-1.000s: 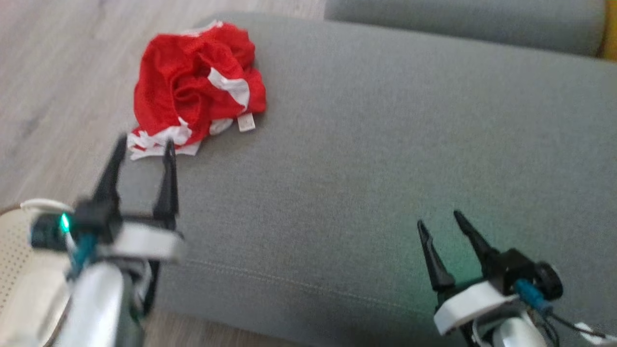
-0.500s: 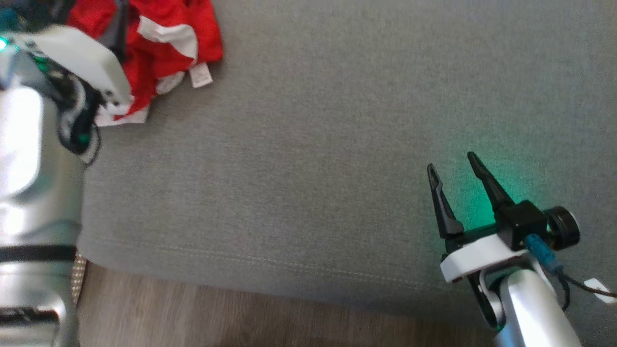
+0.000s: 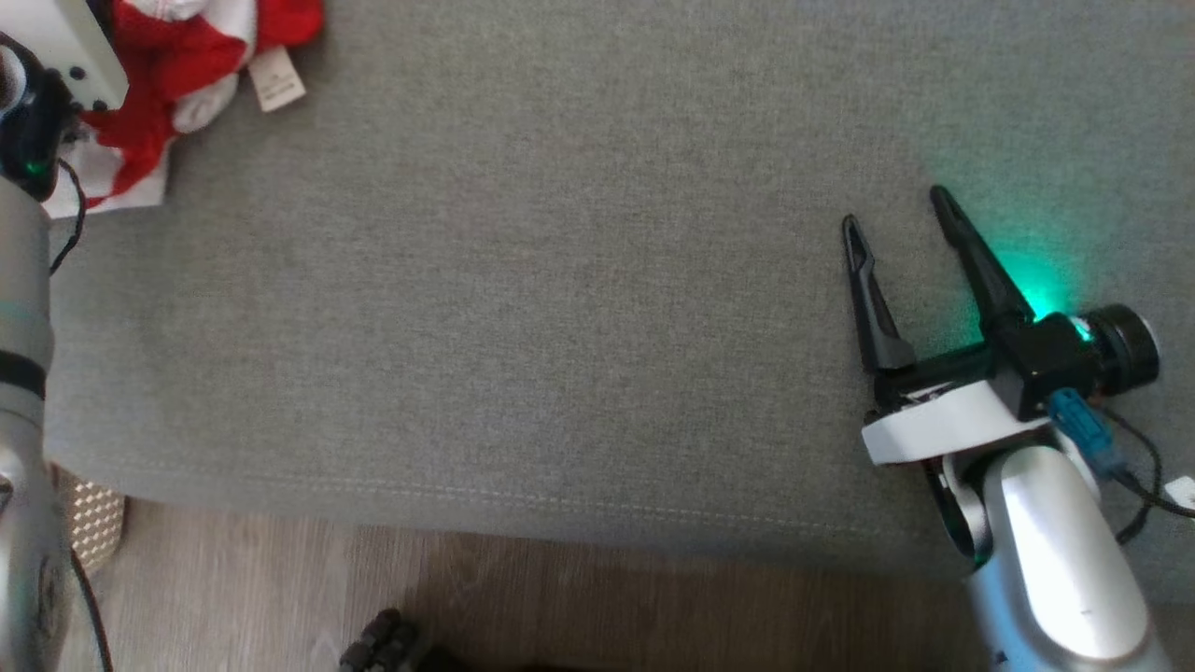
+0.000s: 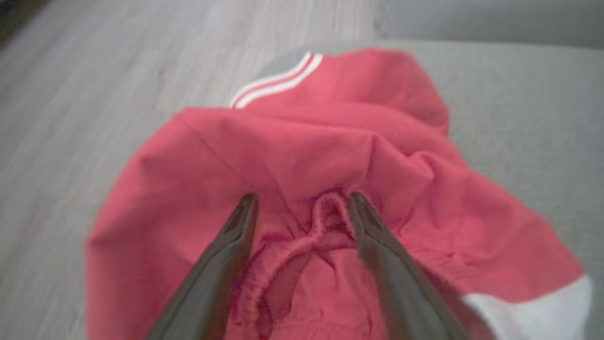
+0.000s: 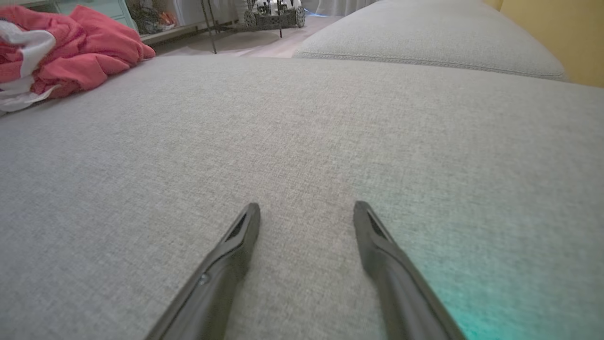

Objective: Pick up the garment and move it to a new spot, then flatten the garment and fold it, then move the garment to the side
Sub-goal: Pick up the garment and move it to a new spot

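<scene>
No readable text in my views.
Only candidate is the white tag [image 3: 271,82] on the red garment [image 3: 140,56], top left of my head view. Any print on it is too small and blurred, so I can't make out a letter, brand or number.

A home living room is showing here: a grey upholstered sofa [image 3: 560,280] is standing on wood-plank flooring [image 3: 233,588], yellow wall [image 5: 566,28] far right.

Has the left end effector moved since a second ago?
Yes. The left end effector advanced: it was short of the red garment, now over it.
</scene>
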